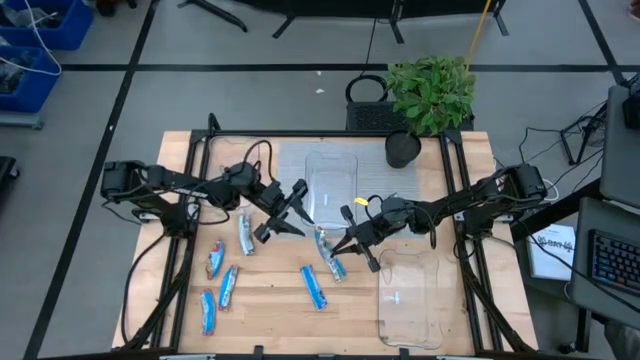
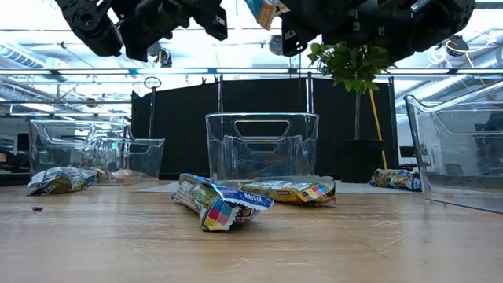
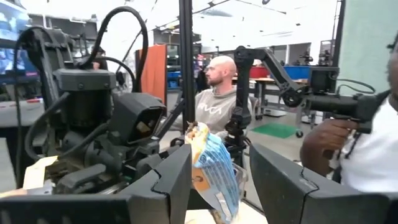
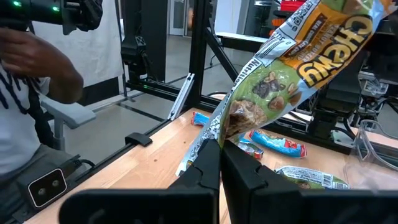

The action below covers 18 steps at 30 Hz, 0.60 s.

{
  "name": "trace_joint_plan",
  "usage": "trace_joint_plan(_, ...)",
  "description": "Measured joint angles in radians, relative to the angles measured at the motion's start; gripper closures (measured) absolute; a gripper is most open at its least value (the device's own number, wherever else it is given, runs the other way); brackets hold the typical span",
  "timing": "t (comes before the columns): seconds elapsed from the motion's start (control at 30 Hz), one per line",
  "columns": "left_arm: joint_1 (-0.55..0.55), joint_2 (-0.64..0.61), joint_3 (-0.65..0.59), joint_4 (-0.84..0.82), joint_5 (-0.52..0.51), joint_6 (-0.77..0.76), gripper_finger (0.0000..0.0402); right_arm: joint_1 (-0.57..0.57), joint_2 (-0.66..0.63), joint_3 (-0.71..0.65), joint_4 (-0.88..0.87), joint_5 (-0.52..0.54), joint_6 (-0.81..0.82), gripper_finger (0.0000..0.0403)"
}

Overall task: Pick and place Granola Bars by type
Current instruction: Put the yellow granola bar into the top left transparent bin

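My right gripper is shut on a green and orange granola bar and holds it above the table's middle. My left gripper hangs open just to the left of it, fingers pointing at the bar without touching it. Several blue-wrapped bars and one silver bar lie flat on the wooden table, toward its near left. In the low view, two bars lie in front. My right gripper pinches the bar's long side, near the middle, between its two fingers. The fingers come in about level, from the table's right. The bar sticks out beyond the fingertips, slanting upward, lifted clear of the table.
A clear tray stands at the far middle, and another clear tray at the near right. A potted plant stands at the far edge. People stand or sit beyond the table, one person's hand holding a device.
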Motion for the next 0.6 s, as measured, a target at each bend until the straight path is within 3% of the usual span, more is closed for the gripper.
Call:
trace_joint_plan(0.23,0.008,0.000,0.000,-0.034,-0.077,0.002,0.0236,0.000,0.000,0.000,0.000,0.000,0.000,0.0403)
trace_joint_plan(0.6,-0.022,0.000,0.000,-0.027,-0.083,-0.006,0.0236,0.000,0.000,0.000,0.000,0.000,0.000,0.0403)
